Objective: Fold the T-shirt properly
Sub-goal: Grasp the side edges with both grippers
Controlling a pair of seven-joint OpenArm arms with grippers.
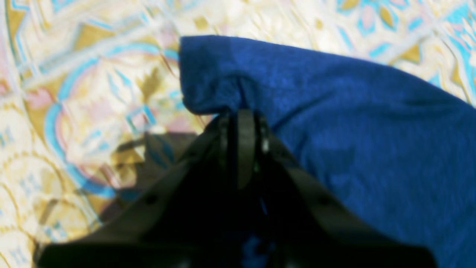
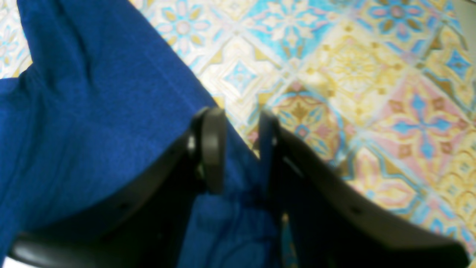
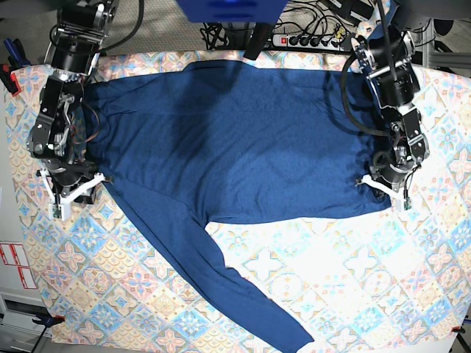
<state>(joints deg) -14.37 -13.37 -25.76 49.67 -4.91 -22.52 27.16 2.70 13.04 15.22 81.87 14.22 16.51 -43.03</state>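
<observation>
The dark blue long-sleeved T-shirt (image 3: pixel 235 140) lies spread flat on the pastel patterned cloth (image 3: pixel 368 279). One sleeve (image 3: pixel 243 287) runs diagonally toward the front edge. My left gripper (image 3: pixel 384 182) is at the shirt's right edge. In the left wrist view this gripper (image 1: pixel 241 115) is shut, pinching a fold of the shirt (image 1: pixel 353 130). My right gripper (image 3: pixel 79 187) is at the shirt's left edge. In the right wrist view it (image 2: pixel 240 123) is open, its fingers straddling the shirt's edge (image 2: pixel 93 111), with fabric lying between them.
A power strip with cables (image 3: pixel 309 37) lies behind the table's back edge. A red-and-white label (image 3: pixel 15 265) sits off the table's left side. Both arms reach in from the back corners.
</observation>
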